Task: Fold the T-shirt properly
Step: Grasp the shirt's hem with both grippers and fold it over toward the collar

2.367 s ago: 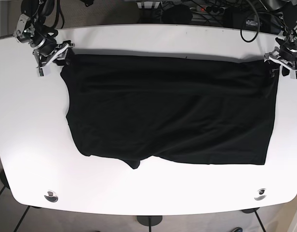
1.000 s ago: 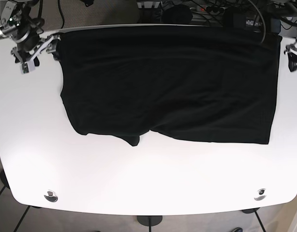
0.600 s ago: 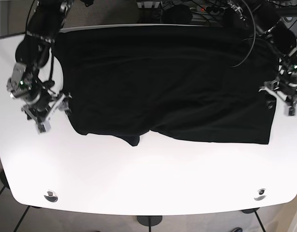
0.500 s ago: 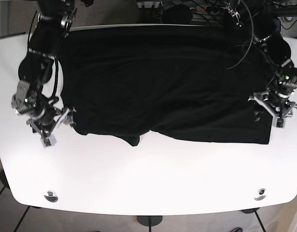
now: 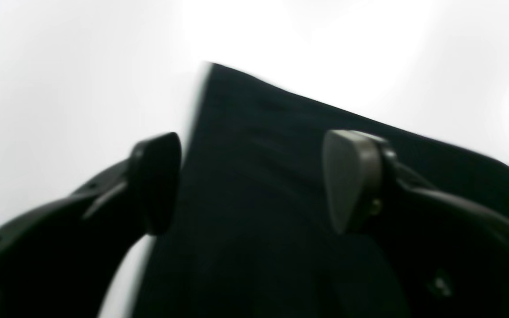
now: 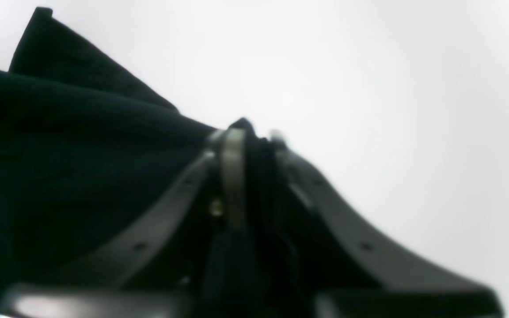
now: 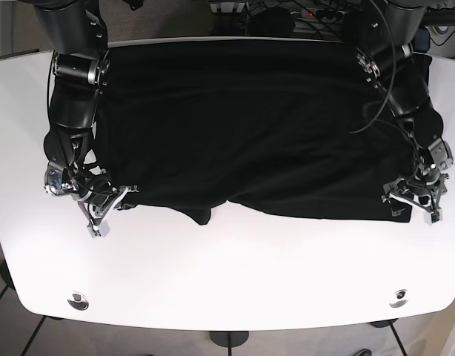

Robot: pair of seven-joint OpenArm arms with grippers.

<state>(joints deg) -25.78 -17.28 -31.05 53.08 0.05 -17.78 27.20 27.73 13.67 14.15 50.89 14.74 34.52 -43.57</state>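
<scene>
A black T-shirt (image 7: 257, 126) lies flat on the white table (image 7: 235, 274), its top edge at the table's far edge. My right gripper (image 7: 101, 206) is at the shirt's lower left corner. In the right wrist view the gripper (image 6: 254, 137) is shut on a fold of the black cloth (image 6: 82, 154). My left gripper (image 7: 414, 202) is at the shirt's lower right corner. In the left wrist view the gripper (image 5: 252, 181) is open, with the cloth's corner (image 5: 435, 168) lying below and between its fingers (image 5: 351, 176).
Two round metal fittings (image 7: 78, 301) (image 7: 398, 298) sit in the table near its front edge. Cables and power strips (image 7: 316, 13) lie behind the far edge. A small lump of cloth (image 7: 204, 215) sticks out under the bottom hem.
Both arms have come down from the shirt's far corners along its sides to the near hem corners. The right gripper has closed on the cloth. The shirt has moved back toward the table's far edge.
</scene>
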